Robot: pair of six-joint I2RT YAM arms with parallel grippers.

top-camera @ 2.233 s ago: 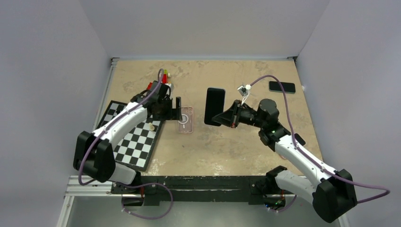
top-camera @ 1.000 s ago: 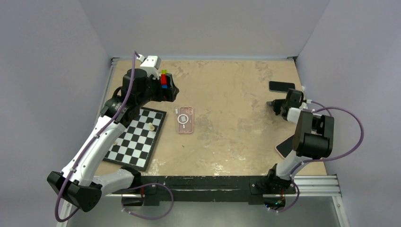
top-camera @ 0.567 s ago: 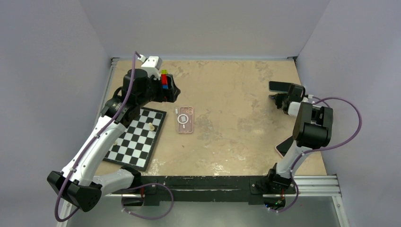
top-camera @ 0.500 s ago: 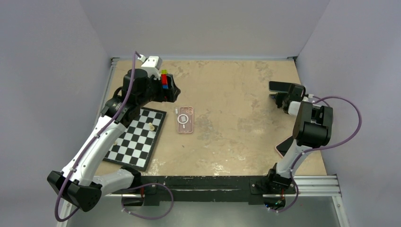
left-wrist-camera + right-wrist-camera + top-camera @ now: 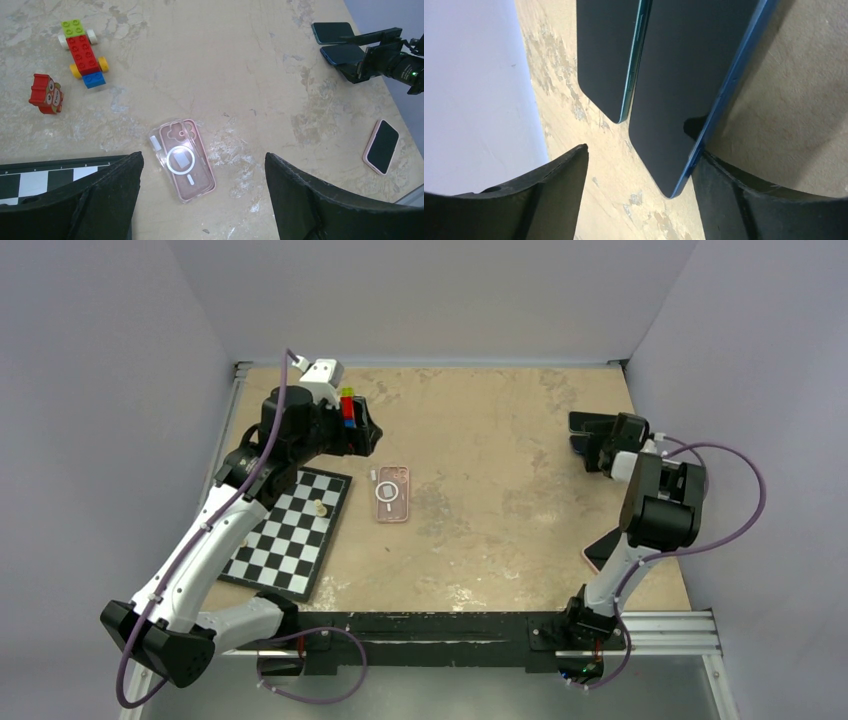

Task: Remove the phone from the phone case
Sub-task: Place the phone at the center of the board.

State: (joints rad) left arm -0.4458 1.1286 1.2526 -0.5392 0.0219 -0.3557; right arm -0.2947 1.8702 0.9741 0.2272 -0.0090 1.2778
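Right claw (image 5: 640,152), fingers spread, straddles the blue-edged dark phone (image 5: 684,75) lying at the far right of the table (image 5: 480,410), its long axis running left to right; the empty clear pink case (image 5: 182,160) rests mid-table under the wide-open left claw (image 5: 202,157).

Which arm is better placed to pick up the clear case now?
Left arm: its open jaws face the clear case close by; the right arm is far off by the blue-edged phone.
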